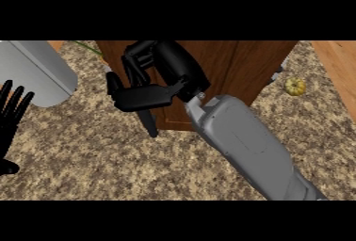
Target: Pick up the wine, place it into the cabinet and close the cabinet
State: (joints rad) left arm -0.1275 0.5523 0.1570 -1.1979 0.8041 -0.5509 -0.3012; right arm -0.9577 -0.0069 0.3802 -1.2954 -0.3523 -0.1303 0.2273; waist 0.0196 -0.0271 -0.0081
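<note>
Finding: your right hand [163, 66] is over the left part of the brown wooden cabinet [236, 70], at the far side of the speckled counter [104, 160]. Its fingers are curled inward, not spread. A dark, tapering shape shows below them, narrowing towards the counter. I take this to be the wine [149, 123], held in the hand, but hand and bottle are both black and I cannot fix the line between them.

Your left hand [10, 117] rests at the view's left edge, fingers straight and up, holding nothing.

Also noted: a grey rounded object [35, 75] at the far left and a small yellow fruit [295, 86] on the counter right of the cabinet, both well apart from the working hand.

Assessment: the pick-up appears done and the placing step is in hand. From this steep angle I cannot tell whether the cabinet door stands open, or where the opening lies.

Requirement for the next move: bring the bottle to the opening, set it upright inside, and release only once it is supported. Closing the door follows
</note>
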